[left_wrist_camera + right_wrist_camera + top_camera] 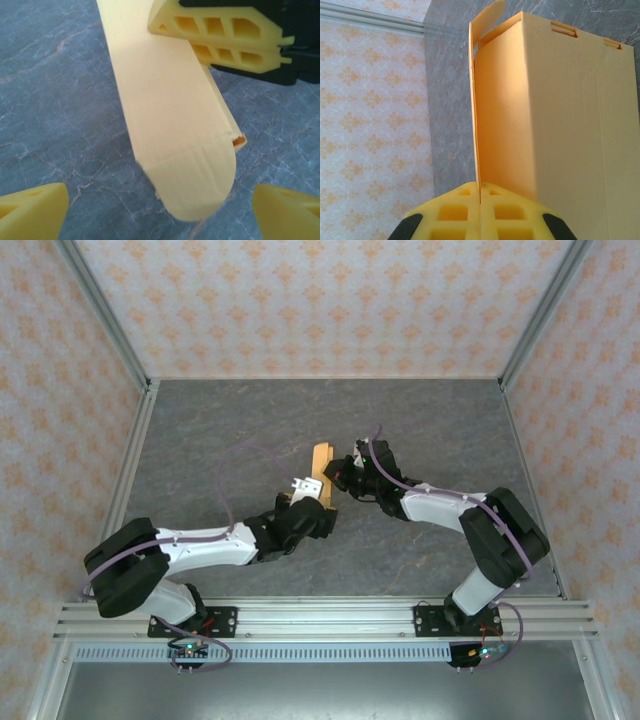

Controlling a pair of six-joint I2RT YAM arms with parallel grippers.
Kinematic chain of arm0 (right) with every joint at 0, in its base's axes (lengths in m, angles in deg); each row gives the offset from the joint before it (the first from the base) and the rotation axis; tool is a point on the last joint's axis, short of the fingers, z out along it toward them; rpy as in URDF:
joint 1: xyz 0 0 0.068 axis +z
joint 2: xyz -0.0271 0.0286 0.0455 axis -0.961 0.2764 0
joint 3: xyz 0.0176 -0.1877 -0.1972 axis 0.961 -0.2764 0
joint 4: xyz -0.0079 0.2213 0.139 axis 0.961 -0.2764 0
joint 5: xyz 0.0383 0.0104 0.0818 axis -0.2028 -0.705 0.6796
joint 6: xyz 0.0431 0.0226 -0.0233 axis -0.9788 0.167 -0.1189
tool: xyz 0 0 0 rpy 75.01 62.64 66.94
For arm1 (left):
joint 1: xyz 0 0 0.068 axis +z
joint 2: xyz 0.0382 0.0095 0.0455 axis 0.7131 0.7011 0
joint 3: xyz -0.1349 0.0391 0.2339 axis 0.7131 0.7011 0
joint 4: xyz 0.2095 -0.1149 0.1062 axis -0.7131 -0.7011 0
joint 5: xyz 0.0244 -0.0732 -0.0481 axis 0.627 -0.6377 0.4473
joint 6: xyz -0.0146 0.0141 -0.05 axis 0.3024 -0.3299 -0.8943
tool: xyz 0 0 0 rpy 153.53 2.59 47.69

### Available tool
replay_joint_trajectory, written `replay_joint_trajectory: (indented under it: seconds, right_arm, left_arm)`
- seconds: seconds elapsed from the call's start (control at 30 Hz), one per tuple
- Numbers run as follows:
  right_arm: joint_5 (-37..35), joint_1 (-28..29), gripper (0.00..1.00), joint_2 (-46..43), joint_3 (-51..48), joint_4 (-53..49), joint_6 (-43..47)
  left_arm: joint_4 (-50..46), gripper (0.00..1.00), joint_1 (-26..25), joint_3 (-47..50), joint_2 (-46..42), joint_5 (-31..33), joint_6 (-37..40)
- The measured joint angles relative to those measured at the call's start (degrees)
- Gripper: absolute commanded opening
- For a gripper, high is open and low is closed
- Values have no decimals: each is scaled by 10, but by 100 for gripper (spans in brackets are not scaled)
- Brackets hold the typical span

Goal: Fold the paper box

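Tan cardboard, top view: the box was up on edge above the grey marbled table, between the two grippers.
Left gripper, top view: sat just at the box's near end; the width of its jaws could not be told from here.
Right gripper, top view: met the box from the other side, touching it.
Left gripper, left wrist view: jaws spread wide and holding nothing, with one yellow fingertip at each lower corner.
Box, left wrist view: ran straight ahead of the left gripper, its rounded flap hanging between the open fingertips.
Right gripper, left wrist view: pinched the box's far upper edge.
Right gripper, right wrist view: pads pressed together on a thin side flap.
Box, right wrist view: stretched straight ahead and to the right of the pads.
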Motion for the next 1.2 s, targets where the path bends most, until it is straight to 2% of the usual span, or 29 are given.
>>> replay_joint_trajectory:
  seconds: [0.1,0.27,0.57,0.8,0.87,0.97,1.2]
  right_arm:
    - [0,0,0,0,0,0,0]
    - [0,0,0,0,0,0,0]
    - [-13,-3,0,1,0,2,-7]
    - [-20,-4,0,1,0,3,-11]
    - [-22,-4,0,1,0,3,-11]
    - [-23,-4,0,1,0,3,-11]
    - [-24,-4,0,1,0,3,-10]
  left_arm:
    - [17,91,0,-7,18,13,6]
    - [47,81,0,-22,50,21,19]
    - [58,68,-3,-43,82,55,17]
    - [65,57,-4,-49,109,59,18]
    - [66,57,-4,-49,111,59,18]
    - [67,74,-4,-49,111,60,21]
    - [94,81,-3,-38,111,63,42]
